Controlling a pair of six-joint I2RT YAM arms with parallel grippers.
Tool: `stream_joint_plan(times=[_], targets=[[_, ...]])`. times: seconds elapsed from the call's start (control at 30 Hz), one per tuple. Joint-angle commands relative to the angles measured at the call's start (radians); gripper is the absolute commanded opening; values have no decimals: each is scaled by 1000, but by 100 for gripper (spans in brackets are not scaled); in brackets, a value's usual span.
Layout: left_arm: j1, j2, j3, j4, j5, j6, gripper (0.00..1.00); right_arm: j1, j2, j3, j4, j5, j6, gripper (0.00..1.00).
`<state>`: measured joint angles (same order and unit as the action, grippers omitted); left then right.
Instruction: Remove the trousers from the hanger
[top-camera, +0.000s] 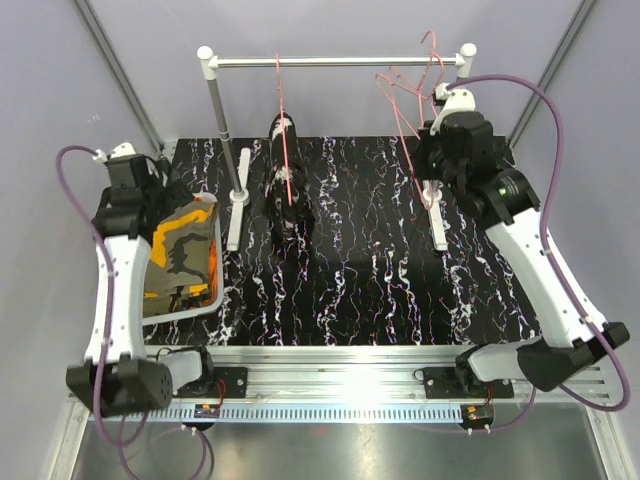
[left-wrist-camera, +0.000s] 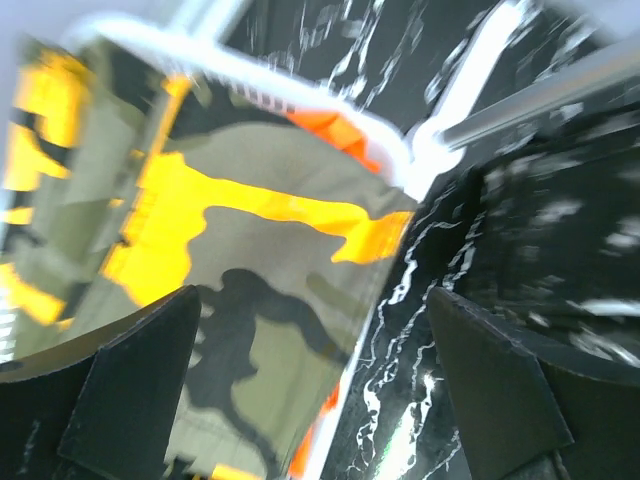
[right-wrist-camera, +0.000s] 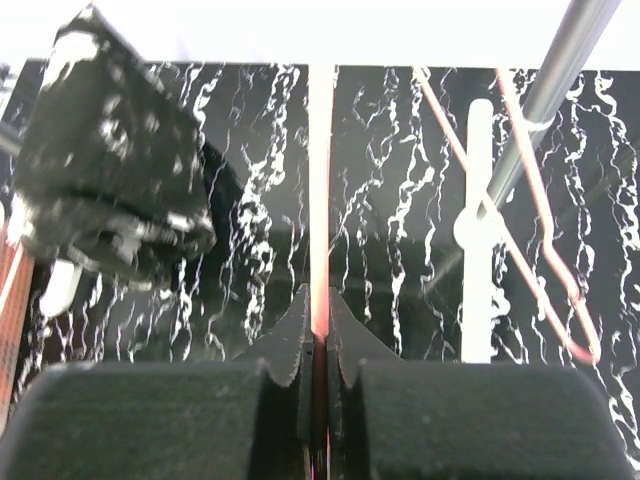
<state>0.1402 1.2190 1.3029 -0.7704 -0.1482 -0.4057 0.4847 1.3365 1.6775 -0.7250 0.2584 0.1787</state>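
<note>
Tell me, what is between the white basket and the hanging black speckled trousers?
The rack's grey upright metal pole, standing on its long white foot. The top view shows it.

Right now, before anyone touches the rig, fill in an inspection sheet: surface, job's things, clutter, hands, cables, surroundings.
Surface: black mat with white veins; no spills seen.
Job's things: black speckled trousers hang on a pink hanger from the rack bar; camouflage trousers lie in the white basket, orange cloth beneath.
Clutter: bare pink hangers bunched at the bar's right end.
Hands: left hand open above the camouflage trousers; right hand shut on a hanger wire.
Cables: purple cable loops off each arm.
Surroundings: grey walls; metal rail at the near edge.
</note>
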Motion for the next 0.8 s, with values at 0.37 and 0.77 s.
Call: stream_joint_plan(times=[0.37,0.77], targets=[[6,-458,-163,-37,-64,114,99,-93,250,91,119,-156,1,0],[6,-526,-189,-14,42,148,99,-95,161,1,148,-199,25,56]])
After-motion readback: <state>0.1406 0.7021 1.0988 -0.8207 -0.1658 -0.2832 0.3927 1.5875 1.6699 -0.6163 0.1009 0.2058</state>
